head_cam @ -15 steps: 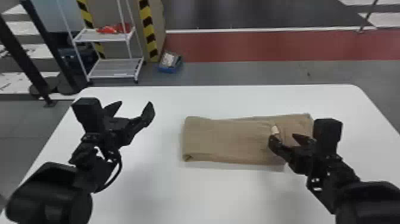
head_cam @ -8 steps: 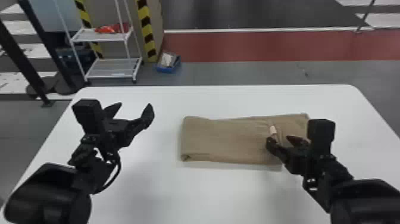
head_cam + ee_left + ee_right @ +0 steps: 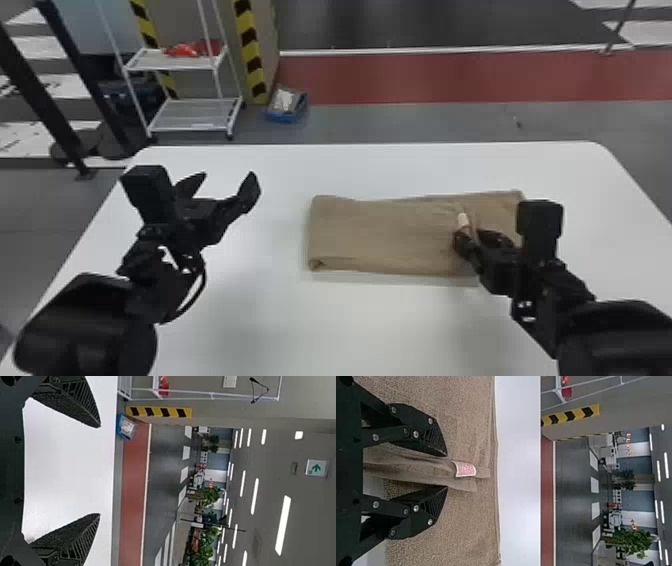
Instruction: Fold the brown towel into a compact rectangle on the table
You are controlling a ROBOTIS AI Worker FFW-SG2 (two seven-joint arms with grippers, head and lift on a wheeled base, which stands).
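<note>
Right hand point(image 3: 471, 234), half open, straddles a ridge point(image 3: 431, 471) of brown towel point(image 3: 380, 235), long axis left–right; left hand point(image 3: 228, 175), wide open, empty, lies left of towel.

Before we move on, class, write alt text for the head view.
A brown towel, folded into a long rectangle, lies on a white table, the robot's right gripper at its right part. The open left gripper hangs over the table, left of the towel.

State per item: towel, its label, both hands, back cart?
brown towel: folded flat, ridge raised near right end
label: exposed on the ridge
left hand: open, empty
right hand: fingers apart, ridge between
cart: upright, red items on upper shelf
</note>
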